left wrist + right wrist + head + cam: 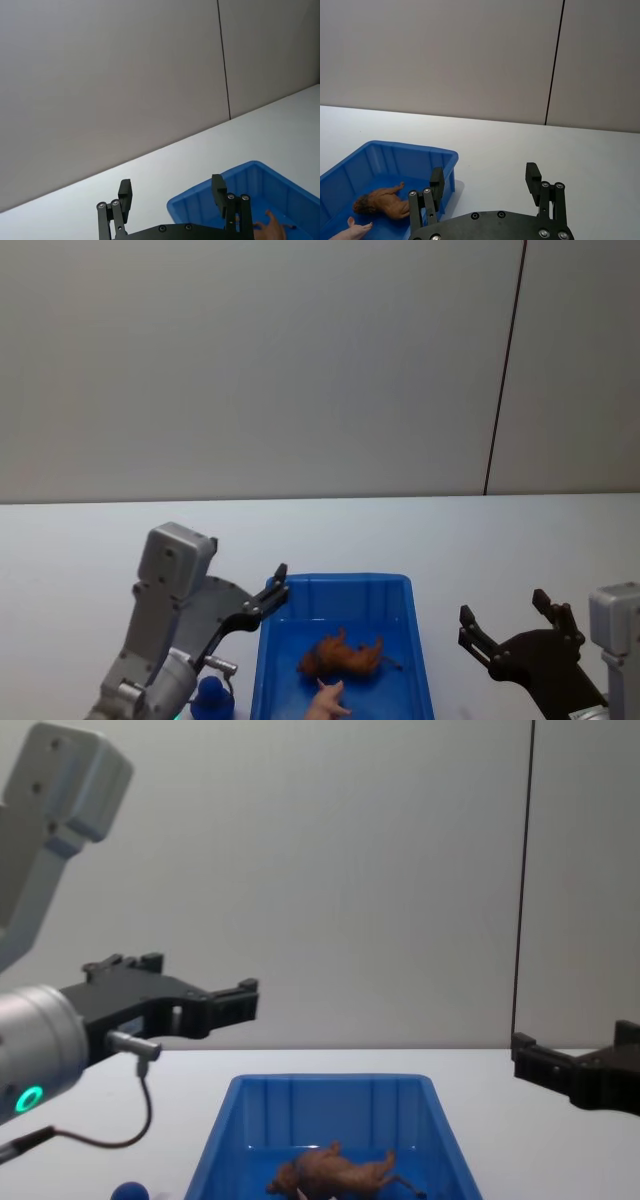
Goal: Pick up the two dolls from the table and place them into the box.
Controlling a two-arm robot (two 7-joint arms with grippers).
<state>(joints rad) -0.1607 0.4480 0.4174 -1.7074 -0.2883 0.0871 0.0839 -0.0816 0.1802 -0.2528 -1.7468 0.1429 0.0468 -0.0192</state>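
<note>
left gripper is hovering, spread wide and empty, by the left rim of the blue box | right gripper is hanging wide and empty over the white table, right of the blue box | brown shaggy doll and pale pink doll are lying inside the blue box

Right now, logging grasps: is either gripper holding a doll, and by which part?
Nothing held. Left gripper and right gripper are open, empty; brown doll and pink doll lie in the box.
</note>
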